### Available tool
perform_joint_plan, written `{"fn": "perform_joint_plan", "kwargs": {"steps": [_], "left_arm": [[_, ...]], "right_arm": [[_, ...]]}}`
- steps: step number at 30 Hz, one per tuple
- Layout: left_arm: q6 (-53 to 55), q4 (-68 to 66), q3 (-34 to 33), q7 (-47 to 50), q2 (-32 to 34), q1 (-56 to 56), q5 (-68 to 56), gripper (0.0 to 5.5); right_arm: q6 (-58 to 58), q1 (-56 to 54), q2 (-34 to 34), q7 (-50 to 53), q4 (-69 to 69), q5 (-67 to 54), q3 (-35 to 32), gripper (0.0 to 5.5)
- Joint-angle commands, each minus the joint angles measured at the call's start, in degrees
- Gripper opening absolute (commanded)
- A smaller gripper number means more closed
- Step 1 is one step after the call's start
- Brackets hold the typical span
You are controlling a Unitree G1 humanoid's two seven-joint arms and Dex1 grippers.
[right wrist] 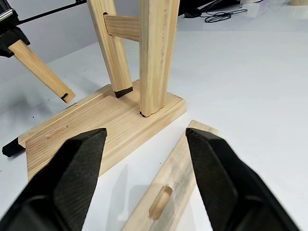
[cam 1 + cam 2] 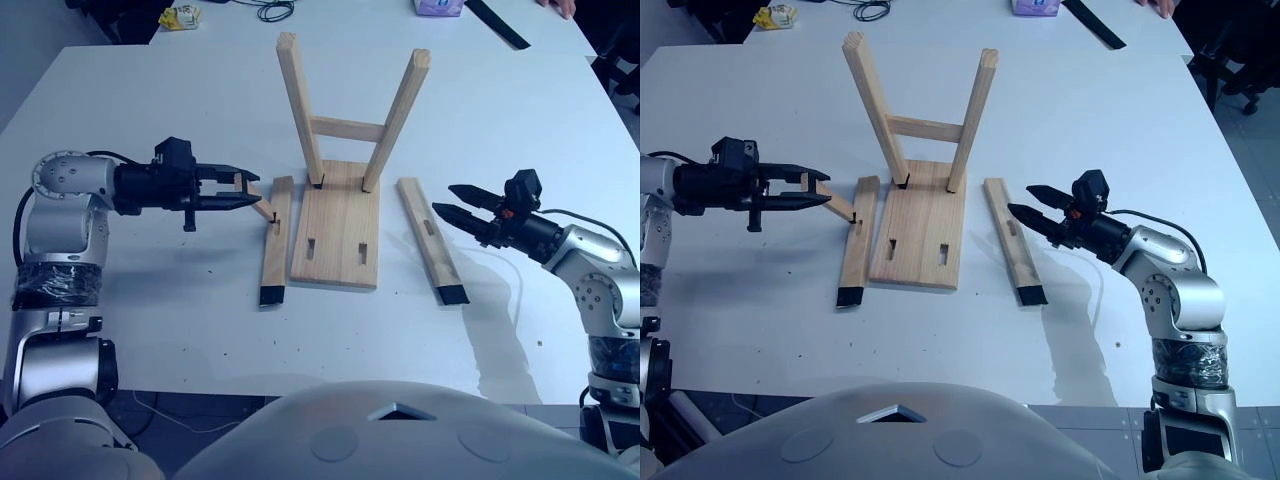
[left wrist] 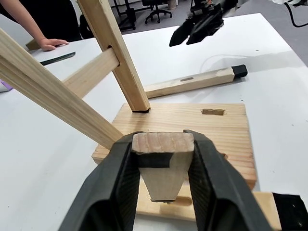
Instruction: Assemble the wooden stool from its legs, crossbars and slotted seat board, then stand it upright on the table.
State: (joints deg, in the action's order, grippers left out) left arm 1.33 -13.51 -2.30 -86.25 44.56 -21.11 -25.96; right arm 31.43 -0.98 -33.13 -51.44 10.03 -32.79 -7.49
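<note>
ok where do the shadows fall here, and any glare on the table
Left eye view: the right gripper and its arm cast a faint shadow on the table toward the near edge, no glare. Right wrist view: a dim shadow lies beside the loose leg and along the seat board. Left wrist view: no hotspot on the crossbar in the left gripper.
</note>
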Motion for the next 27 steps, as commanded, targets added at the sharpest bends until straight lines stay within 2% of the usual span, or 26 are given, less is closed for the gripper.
{"fn": "perform_joint_plan", "kwargs": {"steps": [1,13,27], "left_arm": [[0.06,1.78,0.04,0.16,-0.34,2.31,0.00,1.32],[-2.13,-3.71,-0.30,-0.72,0.90,1.16,1.98,1.32],[-4.39,-4.93,3.08,-4.34,1.54,1.11,3.71,1.32]], "right_arm": [[0.73,-2.09,-1.09,-0.68,-1.11,0.05,0.58,3.03],[0.25,-3.89,-1.57,-1.20,-3.21,0.52,1.09,3.03],[0.27,-5.09,-2.12,-2.25,-4.27,0.73,1.14,3.03]]}}
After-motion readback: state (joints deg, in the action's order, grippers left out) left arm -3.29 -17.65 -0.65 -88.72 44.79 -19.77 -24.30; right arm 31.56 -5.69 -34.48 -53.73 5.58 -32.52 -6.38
